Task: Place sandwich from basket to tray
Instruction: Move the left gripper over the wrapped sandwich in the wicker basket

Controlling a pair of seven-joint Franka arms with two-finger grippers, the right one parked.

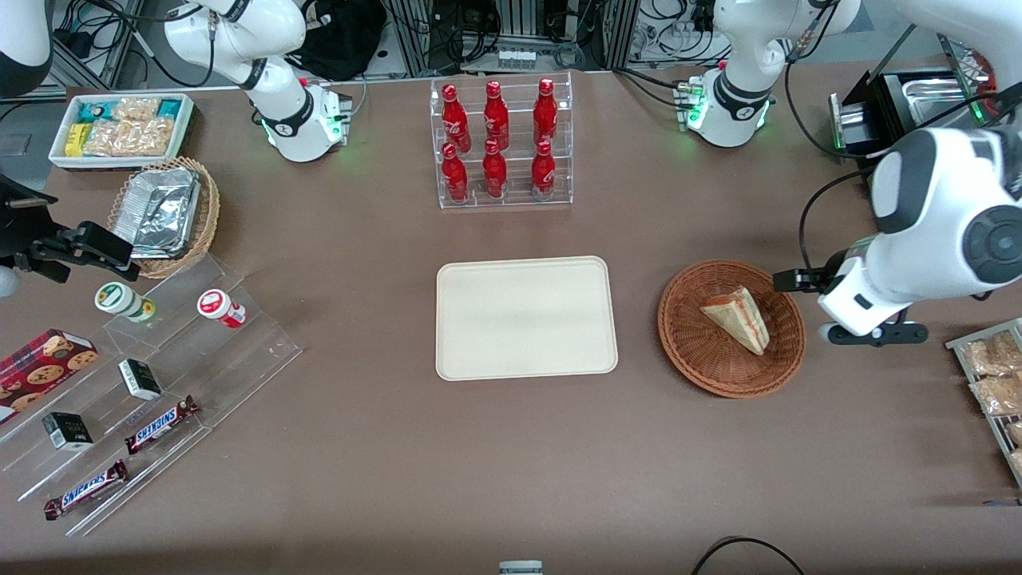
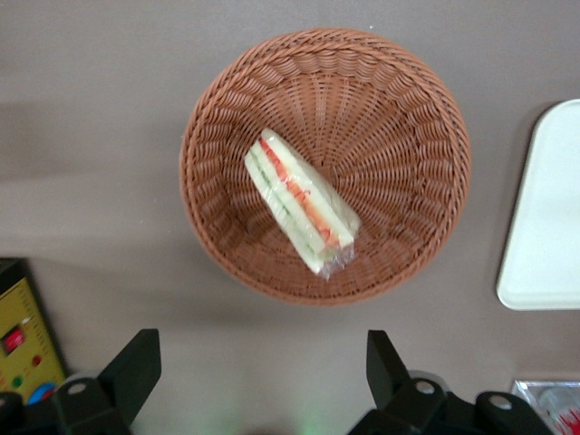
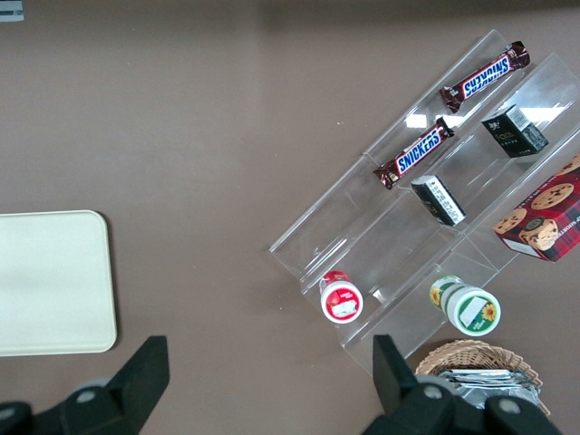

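Note:
The sandwich [image 1: 738, 318] [image 2: 301, 203], a pale wedge with red and green filling, lies in the reddish-brown wicker basket [image 1: 693, 343] [image 2: 408, 136]. The cream tray [image 1: 526, 317] [image 2: 546, 217] sits bare on the table beside the basket, toward the parked arm's end. My left gripper [image 1: 800, 280] [image 2: 263, 362] hangs above the table just outside the basket's rim, toward the working arm's end. It is open wide, and only bare table shows between its fingers [image 2: 136, 367].
A clear rack of red bottles [image 1: 501, 144] stands farther from the front camera than the tray. A rack of snack packets [image 1: 994, 375] lies at the working arm's end. A yellow control box [image 2: 23, 349] sits close to the gripper.

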